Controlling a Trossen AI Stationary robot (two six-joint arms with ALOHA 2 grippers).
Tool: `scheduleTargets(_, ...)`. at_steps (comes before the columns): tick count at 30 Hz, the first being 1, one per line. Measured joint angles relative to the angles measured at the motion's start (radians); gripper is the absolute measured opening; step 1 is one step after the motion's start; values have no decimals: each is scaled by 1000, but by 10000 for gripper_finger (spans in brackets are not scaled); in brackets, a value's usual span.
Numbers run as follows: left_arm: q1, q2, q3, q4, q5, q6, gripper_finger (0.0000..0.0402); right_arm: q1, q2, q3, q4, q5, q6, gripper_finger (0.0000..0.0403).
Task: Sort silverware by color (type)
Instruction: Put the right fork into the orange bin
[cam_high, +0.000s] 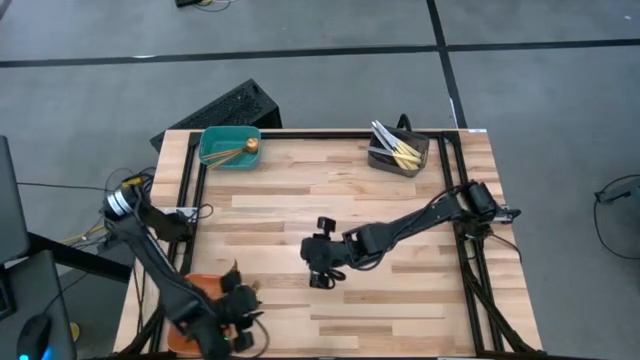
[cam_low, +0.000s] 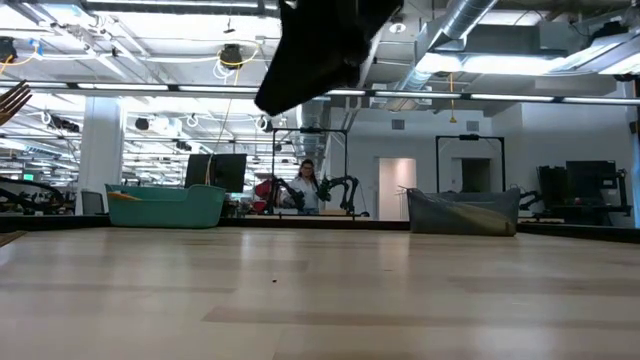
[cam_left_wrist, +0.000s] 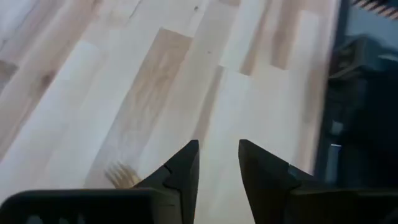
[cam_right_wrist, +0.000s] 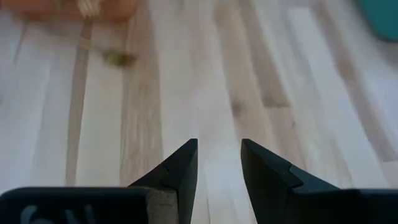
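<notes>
Gold pieces lie in the teal bin (cam_high: 230, 147) at the far left. Knives with pale gold handles (cam_high: 395, 148) stick up out of the dark grey bin (cam_high: 398, 156) at the far right. My left gripper (cam_high: 240, 312) (cam_left_wrist: 219, 155) is open at the right side of the orange bin (cam_high: 205, 290), near the left corner. A gold fork's tines (cam_left_wrist: 121, 176) show beside one finger, and nothing lies between the fingers. My right gripper (cam_high: 322, 265) (cam_right_wrist: 219, 152) is open above the bare middle of the table, pointing toward the orange bin (cam_right_wrist: 74, 6).
Black rails (cam_high: 190, 190) run along the left, right and far edges of the wooden table. The teal bin (cam_low: 165, 205) and the grey bin (cam_low: 465, 212) stand at the far edge, with bare wood between them. A person (cam_low: 305, 185) stands far back in the room.
</notes>
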Motion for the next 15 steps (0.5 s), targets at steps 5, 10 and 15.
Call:
scheduleTargets(5, 60, 114, 42, 13, 43, 76, 99, 60, -31, -33, -24, 164, 131, 150)
scheduleTargets(10, 68, 187, 47, -4, 172, 66, 99, 144, -34, -33, -53, 295, 242, 150)
scheduleTargets(15, 58, 211, 41, -125, 248, -14, 99, 185, -37, -32, -58, 365, 314, 150)
